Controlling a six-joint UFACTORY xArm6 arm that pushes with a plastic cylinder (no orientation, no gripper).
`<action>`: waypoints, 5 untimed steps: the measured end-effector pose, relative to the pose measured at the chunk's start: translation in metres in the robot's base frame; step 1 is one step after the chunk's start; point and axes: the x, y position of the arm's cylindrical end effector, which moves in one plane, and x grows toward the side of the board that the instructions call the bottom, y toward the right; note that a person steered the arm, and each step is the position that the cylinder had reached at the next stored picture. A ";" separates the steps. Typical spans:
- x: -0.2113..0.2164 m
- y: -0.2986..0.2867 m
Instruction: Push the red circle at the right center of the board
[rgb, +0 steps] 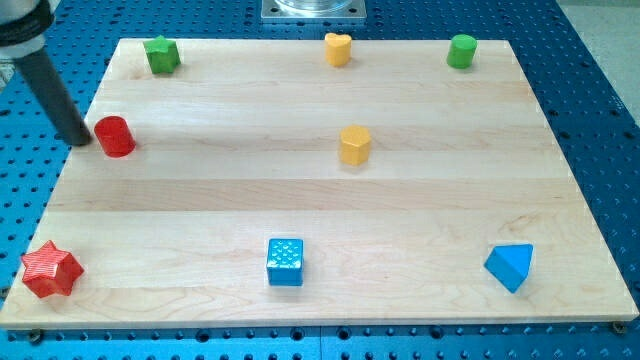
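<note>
The red circle (115, 136) stands near the left edge of the wooden board (330, 210), a little above mid-height. My tip (82, 141) sits just to the view's left of the red circle, at the board's left edge, touching or almost touching it. The dark rod slants up to the view's top left corner.
A green block (161, 55) is at top left, a yellow heart (338, 48) at top centre, a green circle (461, 51) at top right. A yellow block (355, 145) is mid-board. A red star (50, 269), a blue cube (285, 261) and a blue triangle (511, 266) line the bottom.
</note>
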 end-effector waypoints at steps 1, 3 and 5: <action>-0.018 0.036; -0.006 -0.005; 0.034 -0.003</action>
